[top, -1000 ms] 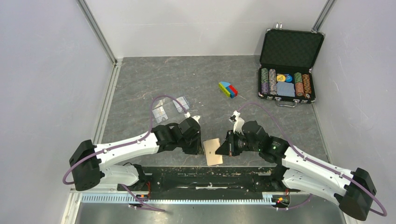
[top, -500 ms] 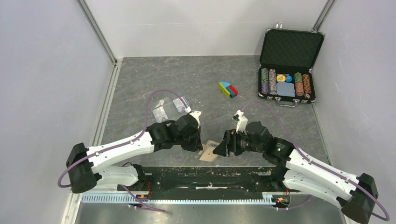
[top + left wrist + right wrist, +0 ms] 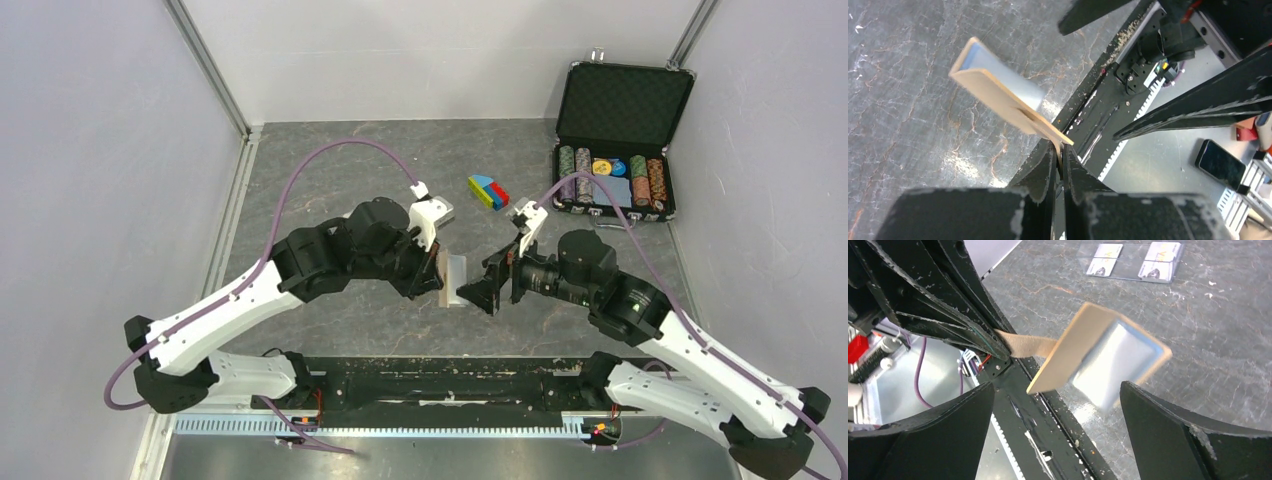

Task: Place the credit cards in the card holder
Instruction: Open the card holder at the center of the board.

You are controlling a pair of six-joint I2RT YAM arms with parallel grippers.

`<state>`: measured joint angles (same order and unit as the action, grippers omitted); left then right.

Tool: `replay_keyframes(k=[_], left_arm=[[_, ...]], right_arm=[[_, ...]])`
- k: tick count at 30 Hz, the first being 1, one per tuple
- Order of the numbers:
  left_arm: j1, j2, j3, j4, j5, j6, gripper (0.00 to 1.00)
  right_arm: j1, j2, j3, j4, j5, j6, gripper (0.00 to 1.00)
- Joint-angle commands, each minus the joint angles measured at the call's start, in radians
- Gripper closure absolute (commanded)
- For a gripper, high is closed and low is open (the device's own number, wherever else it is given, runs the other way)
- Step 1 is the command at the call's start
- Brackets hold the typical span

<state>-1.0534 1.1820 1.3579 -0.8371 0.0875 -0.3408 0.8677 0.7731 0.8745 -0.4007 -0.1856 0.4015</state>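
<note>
A dark grey, marble-veined stone-look tabletop (image 3: 330, 170) fills the enclosure, lit evenly from above with a soft sheen; plain pale grey-white panels form the left wall (image 3: 90, 150), the back wall (image 3: 430, 50) and the right wall (image 3: 770, 150); slanted aluminium frame posts (image 3: 207, 65) stand at the tabletop's far corners; a scuffed black mounting rail (image 3: 450, 385) runs along its near edge, a ridged metal strip (image 3: 380, 425) just beyond; a smooth grey floor (image 3: 1158, 165) lies below.

Credit cards (image 3: 1104, 261): print too small to be read from the right wrist; concealed from above by the left arm (image 3: 320, 265). Card holder (image 3: 1108, 360): edges blurred, inner pockets not resolved; strap end lost from sight inside the left gripper (image 3: 1059, 152).
</note>
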Motion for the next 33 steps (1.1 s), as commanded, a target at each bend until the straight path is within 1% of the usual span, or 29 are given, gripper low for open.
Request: replay_keyframes(k=[1, 3, 8, 12, 15, 17, 22, 25, 27, 31, 33], left_arm=[[-0.003, 0.036, 0.076, -0.094, 0.103, 0.140, 0.98], [-0.003, 0.039, 0.076, -0.091, 0.136, 0.141, 0.98], [-0.003, 0.038, 0.070, -0.083, 0.224, 0.149, 0.98], [-0.004, 0.027, 0.081, -0.072, 0.285, 0.151, 0.98], [-0.003, 0.013, 0.094, -0.060, 0.294, 0.144, 0.98], [-0.003, 0.005, 0.103, -0.055, 0.282, 0.140, 0.98], [-0.003, -0.012, 0.128, -0.045, 0.254, 0.136, 0.98], [-0.002, -0.020, 0.132, -0.028, 0.240, 0.132, 0.98], [-0.003, -0.024, 0.130, -0.014, 0.234, 0.127, 0.98], [-0.003, -0.025, 0.125, -0.001, 0.228, 0.116, 0.98], [-0.003, -0.026, 0.117, 0.004, 0.225, 0.107, 0.97]], right_arm=[[0.000, 0.058, 0.049, 0.031, -0.111, -0.179, 0.02], [-0.001, 0.079, 0.049, 0.052, -0.158, -0.215, 0.02], [0.000, 0.078, 0.034, 0.085, -0.161, -0.268, 0.02], [0.000, 0.056, -0.025, 0.192, -0.255, -0.267, 0.02], [-0.001, 0.072, -0.073, 0.282, -0.381, -0.226, 0.02], [0.001, 0.084, -0.101, 0.325, -0.438, -0.192, 0.02], [0.010, 0.070, -0.157, 0.343, -0.463, -0.165, 0.01], [0.010, 0.049, -0.176, 0.339, -0.461, -0.154, 0.12], [0.010, 0.038, -0.188, 0.347, -0.446, -0.141, 0.24], [0.010, 0.028, -0.208, 0.376, -0.396, -0.099, 0.58], [0.010, 0.028, -0.212, 0.384, -0.361, -0.080, 0.78]])
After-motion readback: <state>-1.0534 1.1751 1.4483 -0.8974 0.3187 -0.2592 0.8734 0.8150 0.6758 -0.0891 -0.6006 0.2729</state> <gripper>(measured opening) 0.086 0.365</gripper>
